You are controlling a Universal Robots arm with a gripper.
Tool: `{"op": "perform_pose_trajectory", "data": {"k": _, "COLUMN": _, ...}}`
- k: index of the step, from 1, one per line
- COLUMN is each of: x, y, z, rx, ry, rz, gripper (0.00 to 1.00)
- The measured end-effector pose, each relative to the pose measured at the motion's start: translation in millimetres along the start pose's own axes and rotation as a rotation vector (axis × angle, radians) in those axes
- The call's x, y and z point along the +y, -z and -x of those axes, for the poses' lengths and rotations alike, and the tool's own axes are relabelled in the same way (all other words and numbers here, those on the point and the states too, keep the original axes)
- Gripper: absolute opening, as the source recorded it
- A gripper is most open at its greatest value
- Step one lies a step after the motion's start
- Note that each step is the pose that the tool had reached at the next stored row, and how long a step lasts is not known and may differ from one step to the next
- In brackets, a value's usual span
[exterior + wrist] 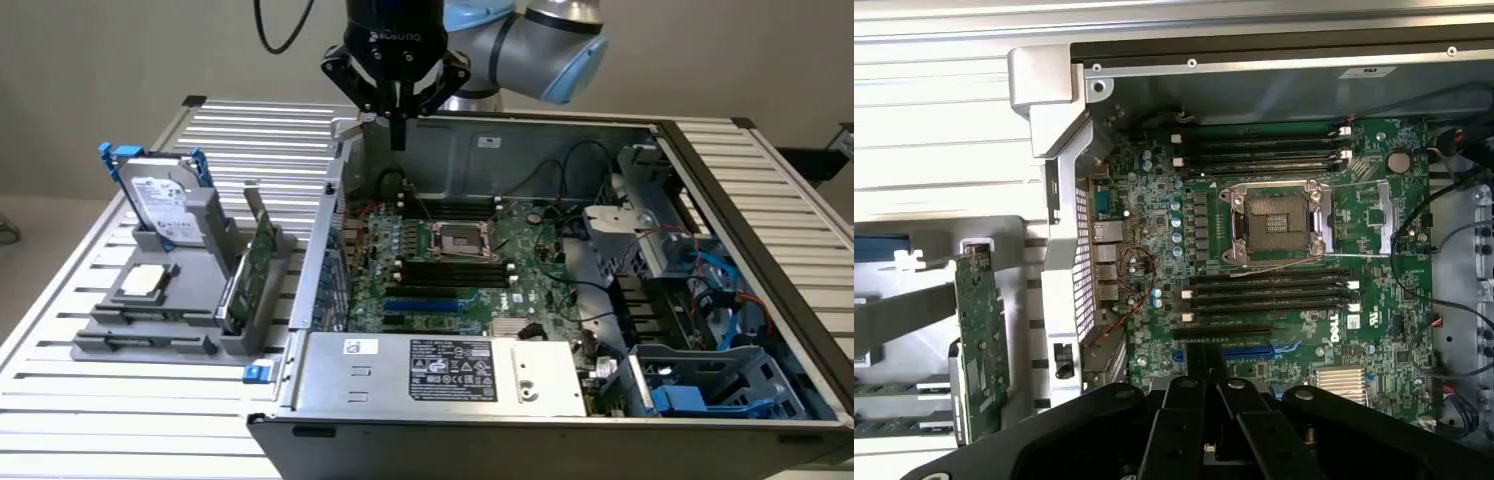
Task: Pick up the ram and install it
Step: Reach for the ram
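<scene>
Power supply (pixel 441 370): silver box at the near edge of the case (pixel 324 250); the print on its labels is too small to read.
Table (pixel 80 420): slatted metal, carrying the case and, to its left, a gray fixture (pixel 147 345).
Ram (pixel 899 388): narrow green strip lying crosswise in the near part of the fixture, left of the case. It is untouched and well apart from the fingers, to their left and nearer.
Expansion card (pixel 254 270): taller green board standing on edge at the fixture's right side, between the ram and the case wall.
Motherboard (pixel 534 270): flat in the open case, with "DELL" printed near the socket.
Hard drive (pixel 167 205): upright at the fixture's far end, with blue handles; its label is unreadable.
Fingers (pixel 398 130): pressed together, gripping nothing, pointing down over the far left of the case. The black housing (pixel 394 40) above them reads "ROBOTIQ".
</scene>
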State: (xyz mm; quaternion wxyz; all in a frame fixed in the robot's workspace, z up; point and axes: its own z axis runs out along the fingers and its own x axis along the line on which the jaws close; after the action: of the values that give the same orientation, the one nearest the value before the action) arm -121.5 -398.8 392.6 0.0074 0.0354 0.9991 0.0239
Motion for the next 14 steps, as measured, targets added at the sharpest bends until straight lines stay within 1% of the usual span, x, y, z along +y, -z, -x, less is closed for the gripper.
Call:
{"op": "perform_pose_trajectory", "data": {"k": 1, "x": -0.1, "y": 0.0, "z": -1.8, "rx": 0.0001, "ry": 0.0, "rz": 0.0, "gripper": 0.11}}
{"op": "perform_pose_trajectory", "data": {"k": 9, "x": -2.7, "y": 0.0, "z": -38.1, "rx": 0.0032, "ry": 0.0, "rz": -0.0002, "gripper": 0.11}}
{"op": "perform_pose_trajectory", "data": {"k": 14, "x": -4.4, "y": -1.1, "z": -60.8, "rx": 0.0087, "ry": 0.0, "rz": -0.0007, "gripper": 0.11}}
